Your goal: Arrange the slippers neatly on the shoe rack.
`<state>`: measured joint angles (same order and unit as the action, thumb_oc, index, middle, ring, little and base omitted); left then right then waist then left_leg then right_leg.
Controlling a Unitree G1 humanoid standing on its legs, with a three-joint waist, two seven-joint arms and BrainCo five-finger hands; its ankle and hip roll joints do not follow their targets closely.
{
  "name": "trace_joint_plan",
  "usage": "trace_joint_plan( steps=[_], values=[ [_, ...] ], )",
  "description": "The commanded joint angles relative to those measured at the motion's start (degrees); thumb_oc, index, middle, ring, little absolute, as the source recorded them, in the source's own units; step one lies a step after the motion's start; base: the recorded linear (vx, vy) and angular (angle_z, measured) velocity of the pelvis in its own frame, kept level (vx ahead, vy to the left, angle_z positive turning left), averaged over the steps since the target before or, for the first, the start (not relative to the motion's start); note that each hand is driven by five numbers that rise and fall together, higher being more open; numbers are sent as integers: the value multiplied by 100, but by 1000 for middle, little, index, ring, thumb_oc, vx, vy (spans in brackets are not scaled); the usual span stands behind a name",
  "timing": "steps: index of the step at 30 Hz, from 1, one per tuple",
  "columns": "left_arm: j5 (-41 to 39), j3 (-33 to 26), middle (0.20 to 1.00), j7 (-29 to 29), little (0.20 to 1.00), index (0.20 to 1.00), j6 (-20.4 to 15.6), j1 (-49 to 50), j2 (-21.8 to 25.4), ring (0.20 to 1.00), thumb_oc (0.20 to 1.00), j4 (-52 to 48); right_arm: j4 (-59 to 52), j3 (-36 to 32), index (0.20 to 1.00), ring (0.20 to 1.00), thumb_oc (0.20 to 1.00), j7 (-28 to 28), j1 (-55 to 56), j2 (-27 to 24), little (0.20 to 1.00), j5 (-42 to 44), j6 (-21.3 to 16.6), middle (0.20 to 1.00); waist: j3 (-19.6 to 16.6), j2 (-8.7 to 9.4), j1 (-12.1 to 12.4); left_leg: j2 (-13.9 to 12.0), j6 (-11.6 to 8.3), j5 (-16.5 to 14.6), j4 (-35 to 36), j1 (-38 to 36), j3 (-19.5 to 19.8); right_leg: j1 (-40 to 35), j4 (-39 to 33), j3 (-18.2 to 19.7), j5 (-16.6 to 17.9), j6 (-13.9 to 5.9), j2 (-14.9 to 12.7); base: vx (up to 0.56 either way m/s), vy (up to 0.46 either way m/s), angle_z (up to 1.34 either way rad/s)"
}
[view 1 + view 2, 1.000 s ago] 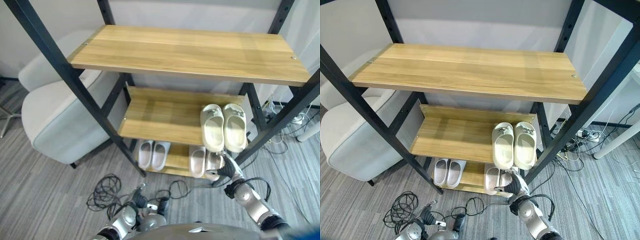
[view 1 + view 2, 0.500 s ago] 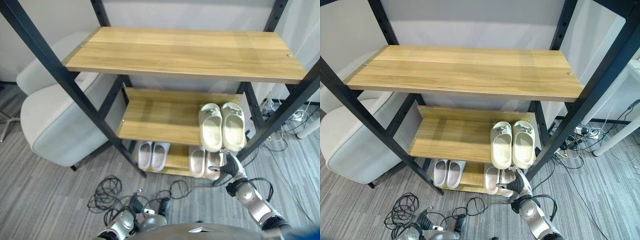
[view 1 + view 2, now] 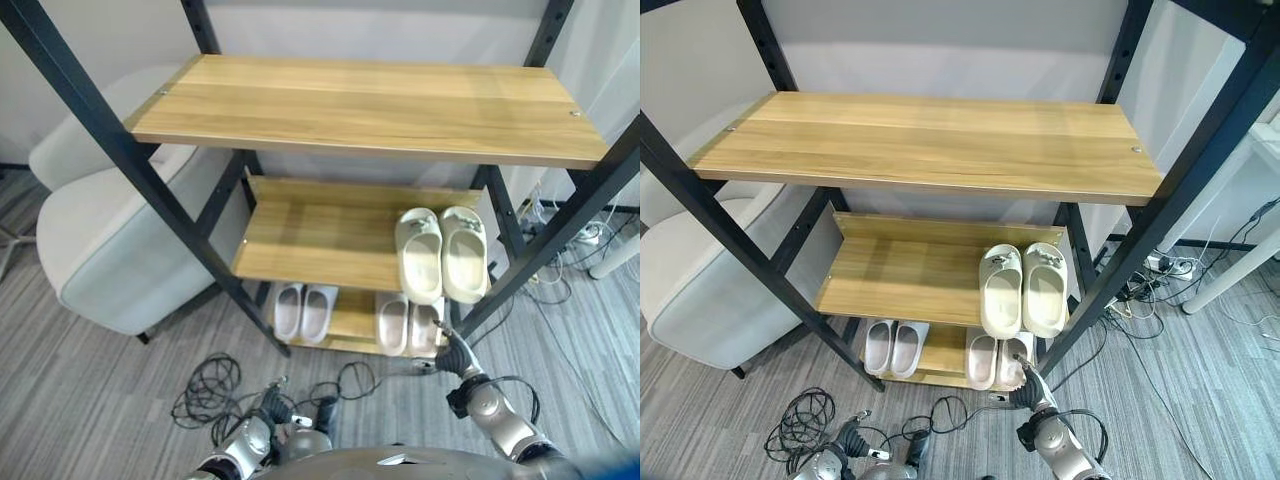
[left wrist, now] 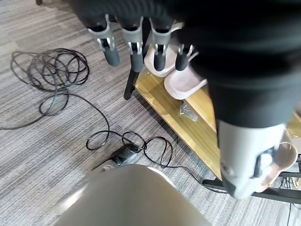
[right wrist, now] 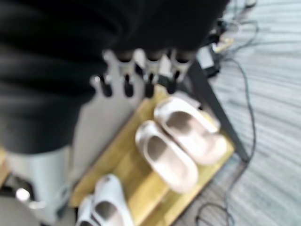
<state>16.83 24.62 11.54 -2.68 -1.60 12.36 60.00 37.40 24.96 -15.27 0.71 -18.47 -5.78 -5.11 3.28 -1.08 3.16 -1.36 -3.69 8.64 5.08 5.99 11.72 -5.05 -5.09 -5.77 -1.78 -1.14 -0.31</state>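
A: Since a second ago, the right hand (image 3: 452, 352) has drawn back from the beige slipper pair (image 3: 408, 323) on the bottom shelf (image 3: 352, 316); it was touching the right slipper and now hovers just in front of the shelf edge, apart from it.

B: And the big things?

A: Largest is the shoe rack (image 3: 365, 108), a black frame with three wooden shelves. Beside it on the robot's left stands a pale armchair (image 3: 110, 245) on the grey carpet (image 3: 100, 380).

B: Where do the slippers lie?

A: One cream pair (image 3: 442, 253) lies side by side at the right end of the middle shelf (image 3: 310, 230). On the bottom shelf the beige pair lies at the right, and a white pair (image 3: 305, 308) lies left of it, well apart. A coil of black cable (image 3: 205, 385) lies on the carpet in front of the rack.

B: The hands?

A: Right hand's fingers (image 5: 146, 84) hang straight and relaxed above the beige pair, holding nothing. The left hand (image 4: 136, 44) hangs low over the carpet near the white pair, its fingers (image 4: 111, 52) straight too, empty.
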Motion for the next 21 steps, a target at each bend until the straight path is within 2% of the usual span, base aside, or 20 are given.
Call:
trace_joint_plan(
  steps=[1,7,10,12,15,16,17,19,21],
  values=[
    [-190,263,1000,27,1000,1000,-52,-330,-219,1000,1000,522,-229,-326,1000,1000,1000,-207,186,-93,1000,111,-128,1000,-118,10,89,122,121,-713,-508,80,-17,536,968,-38,-599,-310,-223,0,0,0],
    [-321,80,1000,140,1000,1000,-48,-339,-176,1000,1000,524,340,-570,1000,1000,1000,-374,372,-83,1000,-48,-13,1000,-160,40,59,107,117,-729,-515,42,-52,503,976,-12,-589,-315,-223,-3,-1,-1],
    [-540,-70,1000,248,1000,1000,-29,-424,-154,1000,1000,565,1108,-727,1000,1000,1000,-417,367,54,1000,138,28,1000,-205,70,69,102,109,-730,-508,8,-66,468,952,-6,-567,-321,-227,-6,-4,-3],
    [-680,-152,1000,297,1000,1000,-36,-508,-142,1000,1000,619,1890,-885,1000,1000,1000,-384,332,193,1000,395,59,1000,-260,98,80,110,106,-730,-502,-26,-81,435,901,-1,-527,-328,-233,0,0,0],
    [-905,-379,1000,426,1000,1000,-32,-604,-74,1000,1000,670,2502,-1078,1000,1000,1000,-294,328,354,1000,747,56,1000,-332,110,83,121,107,-722,-486,-36,-107,420,822,3,-464,-339,-242,-9,3,-1],
    [-1143,-575,1000,441,1000,1000,-35,-626,-65,1000,1000,770,2947,-1272,1000,1000,1000,-192,287,466,1000,1112,54,1000,-371,107,95,120,111,-711,-476,-49,-138,406,766,19,-412,-348,-247,-33,13,-3],
    [-1248,-712,1000,130,1000,1000,-176,-410,-30,1000,1000,805,3166,-1566,1000,1000,1000,-126,272,497,1000,1443,81,1000,-371,107,134,131,108,-703,-475,-49,-125,403,749,8,-390,-348,-254,-39,16,-3],
    [-1503,-1010,1000,27,1000,1000,-119,-218,81,1000,1000,999,3602,-1784,1000,1000,1000,80,258,479,1000,1883,52,1000,-371,103,173,134,101,-699,-479,-87,-171,372,687,70,-338,-353,-255,-39,22,-5],
    [-1645,-1119,1000,-35,1000,1000,-167,-120,147,1000,1000,955,3692,-1851,1000,1000,1000,128,290,429,1000,1926,64,1000,-365,94,177,137,103,-704,-486,-100,-191,359,676,90,-324,-352,-259,-12,9,-2]
  ],
)
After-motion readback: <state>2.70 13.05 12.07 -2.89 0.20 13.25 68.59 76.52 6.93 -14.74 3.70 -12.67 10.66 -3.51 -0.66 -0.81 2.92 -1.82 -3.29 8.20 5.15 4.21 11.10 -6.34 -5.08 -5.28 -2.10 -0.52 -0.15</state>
